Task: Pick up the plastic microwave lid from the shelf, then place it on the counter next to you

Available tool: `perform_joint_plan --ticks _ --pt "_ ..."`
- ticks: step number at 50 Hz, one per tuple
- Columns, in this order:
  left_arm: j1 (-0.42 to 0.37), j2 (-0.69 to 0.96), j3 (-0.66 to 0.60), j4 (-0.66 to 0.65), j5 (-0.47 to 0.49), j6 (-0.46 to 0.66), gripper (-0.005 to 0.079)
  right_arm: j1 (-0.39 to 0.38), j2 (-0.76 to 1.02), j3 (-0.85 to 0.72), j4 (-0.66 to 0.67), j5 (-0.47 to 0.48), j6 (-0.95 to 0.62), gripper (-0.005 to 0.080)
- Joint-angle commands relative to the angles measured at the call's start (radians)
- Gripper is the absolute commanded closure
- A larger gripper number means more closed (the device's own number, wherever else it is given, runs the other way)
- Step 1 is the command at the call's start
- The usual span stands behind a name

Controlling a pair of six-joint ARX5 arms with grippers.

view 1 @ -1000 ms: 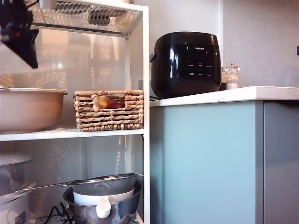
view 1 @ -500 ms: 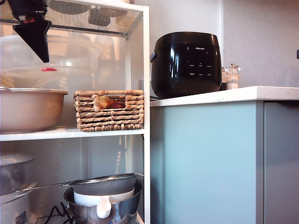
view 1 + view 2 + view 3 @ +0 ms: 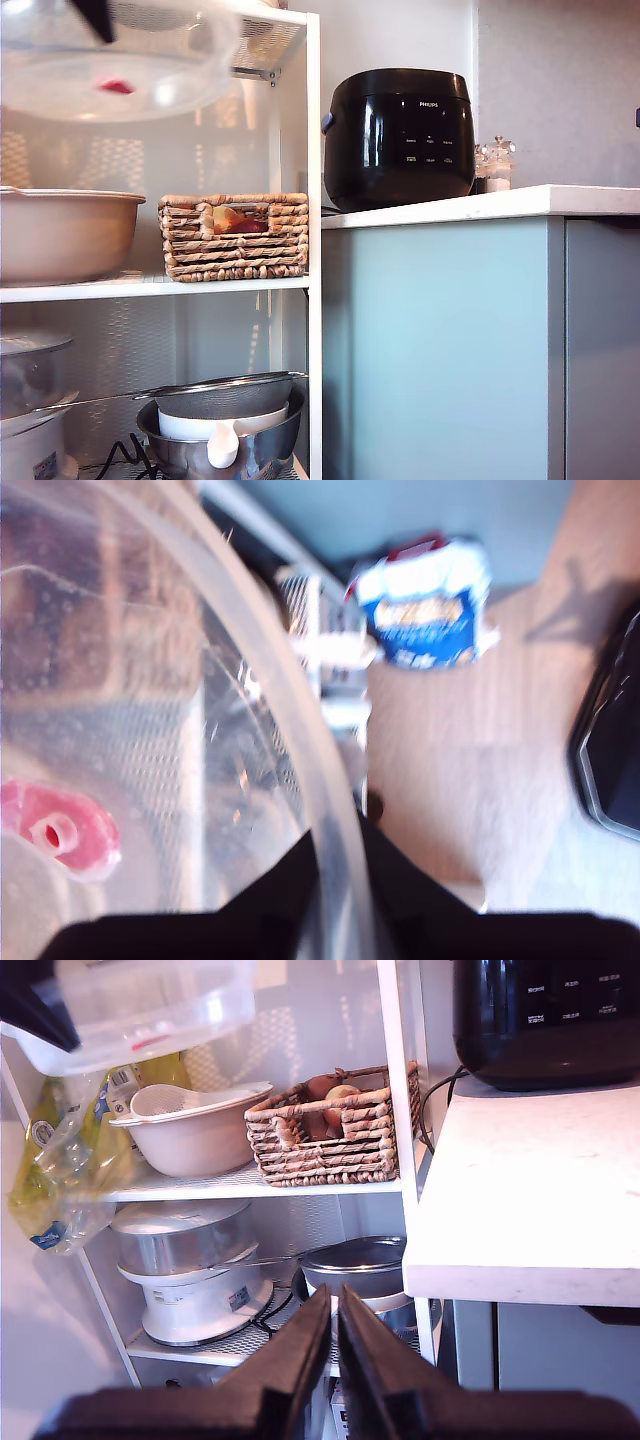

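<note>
First wrist view: my first gripper (image 3: 335, 880) pinches only the lid (image 3: 150, 730) rim — blurred, seemingly thin bite.
Risk: lid tilts, clips the shelf (image 3: 312, 150).
My second gripper (image 3: 335, 1360): closed, empty.

Exterior view: microwave lid (image 3: 120, 70) raised above the bowl (image 3: 65, 232) and basket (image 3: 235, 237) on the shelf (image 3: 150, 288); rice cooker (image 3: 398, 135) on the counter (image 3: 520, 202), right of the shelf.

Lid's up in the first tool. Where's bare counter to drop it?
The counter is bare from its front edge back to the black rice cooker, beside the shelf post. The shelf is crowded: beige bowl and wicker basket. The microwave lid hangs there.
</note>
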Motion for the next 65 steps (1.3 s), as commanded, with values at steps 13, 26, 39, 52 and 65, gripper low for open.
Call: perform_joint_plan --ticks 13,26,39,52,65 --pt "-0.196 0.012 0.010 0.064 0.076 -0.003 0.0766 0.003 -0.006 0.012 0.006 0.001 -0.006 0.0765" --pt "-0.262 0.046 0.010 0.233 0.239 0.060 0.0766 0.003 -0.006 0.011 0.005 0.001 -0.006 0.0764" --pt "-0.267 0.133 0.010 0.448 0.382 0.112 0.0766 0.003 -0.006 0.011 0.003 0.002 -0.005 0.0765" --pt "-0.268 0.248 0.010 0.646 0.526 0.165 0.0766 0.003 -0.006 0.011 0.002 0.002 0.002 0.0764" --pt "-0.275 0.366 0.010 0.824 0.647 0.185 0.0767 0.003 -0.006 0.012 -0.013 0.002 0.002 0.0765"
